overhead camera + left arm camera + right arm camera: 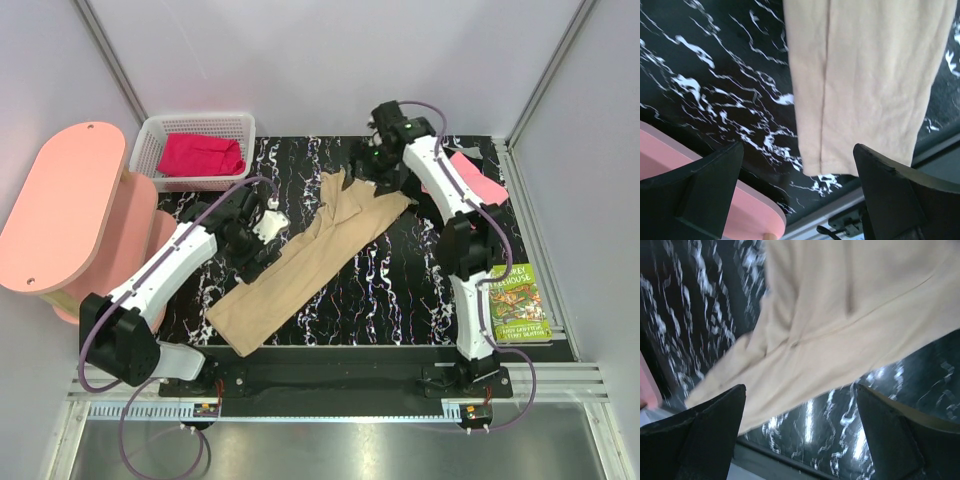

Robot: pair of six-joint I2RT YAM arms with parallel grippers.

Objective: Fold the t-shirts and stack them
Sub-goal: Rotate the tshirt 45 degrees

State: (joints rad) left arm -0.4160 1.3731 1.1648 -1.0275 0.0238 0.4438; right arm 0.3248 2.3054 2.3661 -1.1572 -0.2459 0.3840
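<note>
A tan-beige t-shirt lies folded into a long strip, diagonal on the black marbled mat; it also shows in the left wrist view and the right wrist view. A magenta-red shirt lies in the white basket. A pink shirt lies at the mat's far right, partly behind the right arm. My left gripper hovers open and empty beside the strip's left edge. My right gripper hovers open and empty over the strip's far end. The black shirt lies beside the pink shirt, partly hidden behind the right arm.
A pink oval stand is at the left, its edge in the left wrist view. A green paperback book lies at the mat's right front. Grey walls close in the table.
</note>
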